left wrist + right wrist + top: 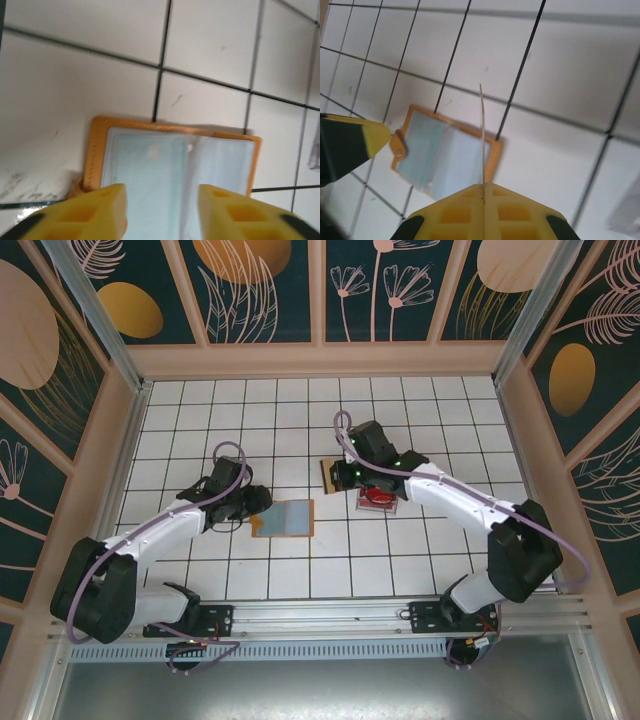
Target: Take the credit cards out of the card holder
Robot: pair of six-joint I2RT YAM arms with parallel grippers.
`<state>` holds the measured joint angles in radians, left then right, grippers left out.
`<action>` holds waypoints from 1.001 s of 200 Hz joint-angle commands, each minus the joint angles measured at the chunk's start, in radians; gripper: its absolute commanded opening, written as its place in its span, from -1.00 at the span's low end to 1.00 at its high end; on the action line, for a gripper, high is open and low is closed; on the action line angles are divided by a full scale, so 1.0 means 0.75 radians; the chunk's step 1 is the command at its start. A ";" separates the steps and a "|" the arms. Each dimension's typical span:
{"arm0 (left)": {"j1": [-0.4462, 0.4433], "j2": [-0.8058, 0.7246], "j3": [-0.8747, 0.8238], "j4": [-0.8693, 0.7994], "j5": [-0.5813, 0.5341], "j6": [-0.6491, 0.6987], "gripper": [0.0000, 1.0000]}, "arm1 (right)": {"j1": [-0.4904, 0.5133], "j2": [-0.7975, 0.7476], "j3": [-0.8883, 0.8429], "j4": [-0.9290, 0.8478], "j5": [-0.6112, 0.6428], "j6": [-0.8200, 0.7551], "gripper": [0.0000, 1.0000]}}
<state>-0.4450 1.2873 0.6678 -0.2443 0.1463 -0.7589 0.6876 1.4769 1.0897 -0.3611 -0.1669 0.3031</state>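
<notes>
Currently, top external view: shows the small flat orange-brown folding card holder (283, 518) lying open, blue-grey lining up, on the white tiled table (300, 420), between the 2 arms. Places the left gripper (252, 502) just beside the holder's left edge. Places the right gripper (345, 476) well apart from the holder, up and to the right, near a clear plastic tray (378, 506) with red contents. Shows a brownish flat rectangle (327, 472) just beside that gripper; cannot tell whether it is a card.

Next, left wrist view: shows both yellow fingers (90, 212) spread, with nothing pinched between them, hovering over the near edge of the open holder. Shows 2 pale pockets inside the orange border. Suggests a sheet-like insert in the left pocket, marked by a small pale square; cannot tell for certain whether that is a card.

Lastly, right wrist view: shows the jaws pressed together on a thin pale card (481, 130), seen edge-on and rising straight from the fingertips. Shows the open holder beyond it on the tiles, with 1 yellow finger (355, 140) of the left gripper near the holder's small tab.

Progress, as a judgement:
1. Holder opened: done.
2. At least 1 card lifted clear and held by the right gripper: done.
3. Setting that card down: not yet done.
4. Emptying any other pockets: probably left, count unknown.
</notes>
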 commanded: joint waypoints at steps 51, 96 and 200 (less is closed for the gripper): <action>0.004 -0.104 0.091 0.026 -0.003 0.056 0.97 | 0.079 -0.114 0.118 -0.371 0.623 -0.943 -1.00; 0.004 -0.090 0.095 0.029 -0.008 0.096 0.97 | 0.111 -0.068 0.061 -0.333 0.944 -1.295 -1.00; 0.005 -0.050 0.113 0.027 -0.041 0.126 0.97 | 0.047 0.033 -0.054 -0.182 0.901 -1.534 -1.00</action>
<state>-0.4450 1.2396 0.7189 -0.2359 0.1390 -0.6865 0.7322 1.4803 1.0645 -0.5343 0.5259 -0.8040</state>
